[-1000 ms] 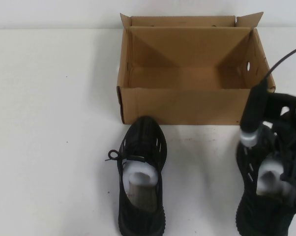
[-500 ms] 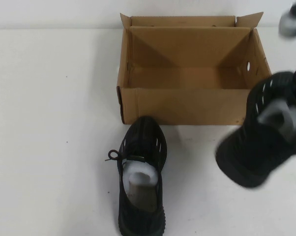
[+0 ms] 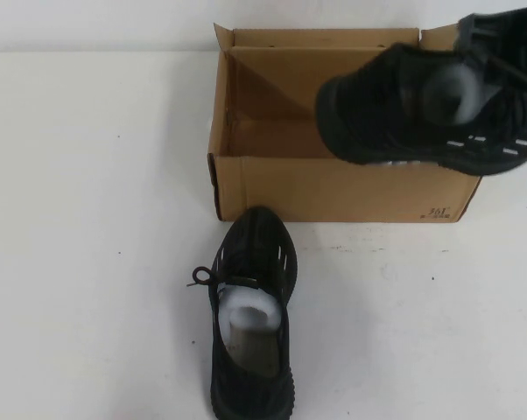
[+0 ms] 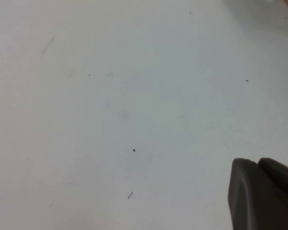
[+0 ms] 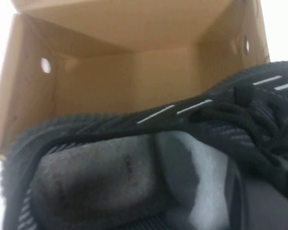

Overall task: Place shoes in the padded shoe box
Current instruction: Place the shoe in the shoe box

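Observation:
One black knit shoe [image 3: 395, 105] hangs in the air, turned sideways, over the right part of the open brown shoe box [image 3: 333, 188]. My right gripper [image 5: 230, 191] is shut on this shoe at its opening; in the high view the gripper shows at the shoe's upper right. In the right wrist view the held shoe [image 5: 110, 177] sits just above the box's bare inside [image 5: 134, 81]. The other shoe [image 3: 253, 262] stands on the table in front of the box, toe toward it, white paper inside. My left gripper [image 4: 259, 191] is shut and empty over bare table, outside the high view.
The white table [image 3: 88, 219] stretches wide to the left and right of the standing shoe. The box has raised corner flaps [image 3: 221, 37] and small side holes [image 5: 45, 65]. Its inside holds nothing.
The right gripper lifted its shoe from the table at front right, carried it up and away to above the box, and turned it sideways. The other shoe and box stayed put.

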